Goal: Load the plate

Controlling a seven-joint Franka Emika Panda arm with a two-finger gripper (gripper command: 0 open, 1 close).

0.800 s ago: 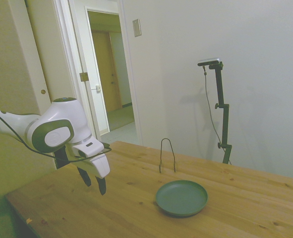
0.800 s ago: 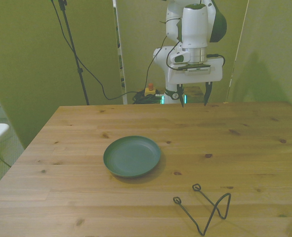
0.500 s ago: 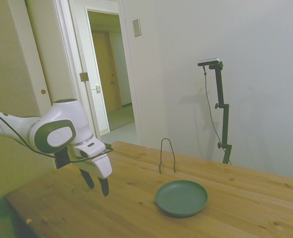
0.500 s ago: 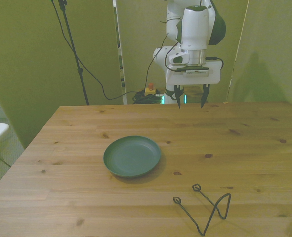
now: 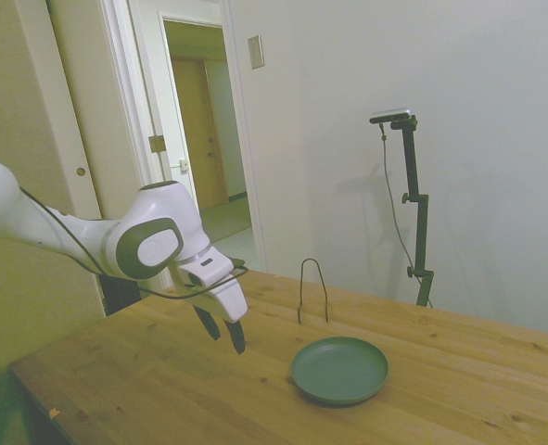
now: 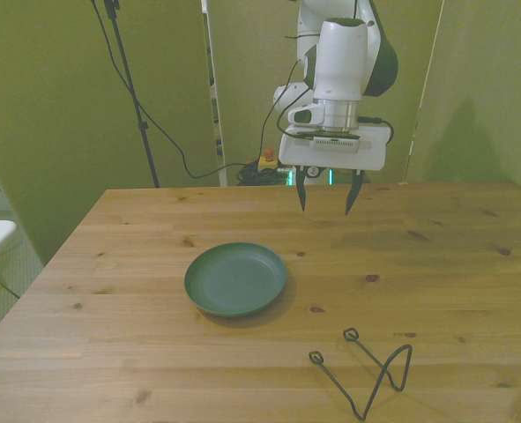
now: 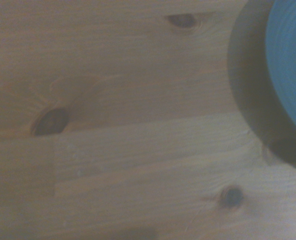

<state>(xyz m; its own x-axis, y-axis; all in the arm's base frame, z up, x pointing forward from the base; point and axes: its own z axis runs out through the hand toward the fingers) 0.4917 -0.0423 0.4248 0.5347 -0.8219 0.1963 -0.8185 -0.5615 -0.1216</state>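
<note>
Front view: wire rack [image 6: 366,370] nearest, at the table's [image 6: 472,291] near edge; plate [image 6: 235,278] flat mid-table, untouched; gripper [image 6: 324,199] farthest, in the air, fingers apart and empty. Plate lies nearer the camera and toward the front view's left of the gripper.

Evenly lit indoors, soft and fairly dim — greenish-yellow cast over the front view. Faint shadows on the bench [image 6: 436,264], a soft one under the plate [image 6: 235,278]. No glare. Wrist view blurred throughout — plate rim bluish with a dark shadow alongside.
</note>
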